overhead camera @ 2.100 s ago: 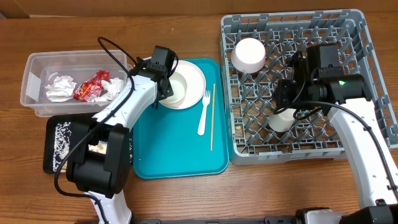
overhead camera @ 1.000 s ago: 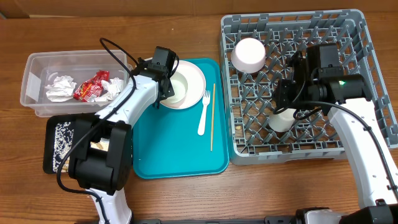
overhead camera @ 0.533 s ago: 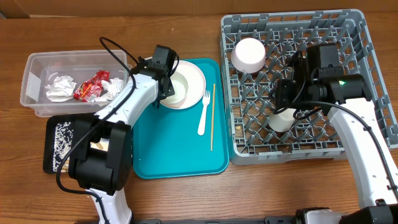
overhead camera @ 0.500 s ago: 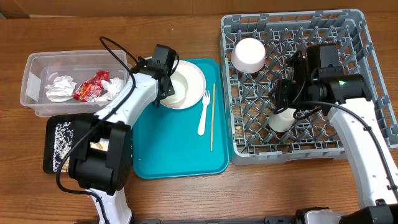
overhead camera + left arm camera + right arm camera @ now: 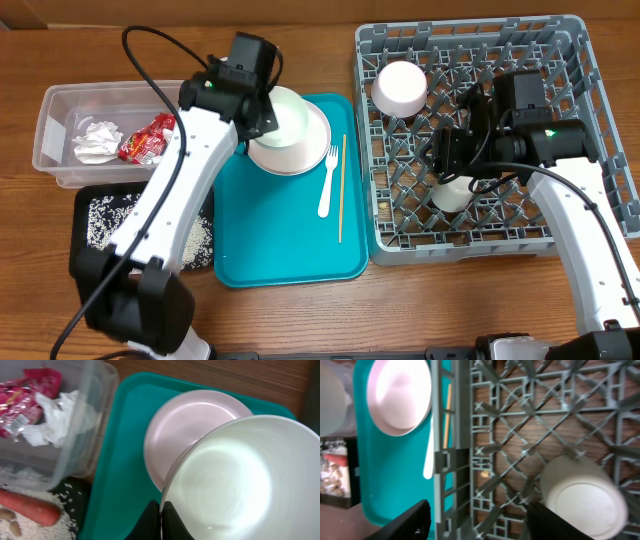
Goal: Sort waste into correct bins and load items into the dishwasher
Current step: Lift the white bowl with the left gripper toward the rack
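Bowl [image 5: 235, 480] rim pinched in left gripper [image 5: 161, 515] above plate [image 5: 180, 430] (right gripper [image 5: 477, 522] gapes empty); best carried level to rack [image 5: 470, 25].

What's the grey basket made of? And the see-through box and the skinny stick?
Grey basket: matte moulded plastic, judging by its even lattice walls. See-through box: glossy clear plastic, since its walls are transparent. Skinny stick: probably bare wood, pale tan and dull.
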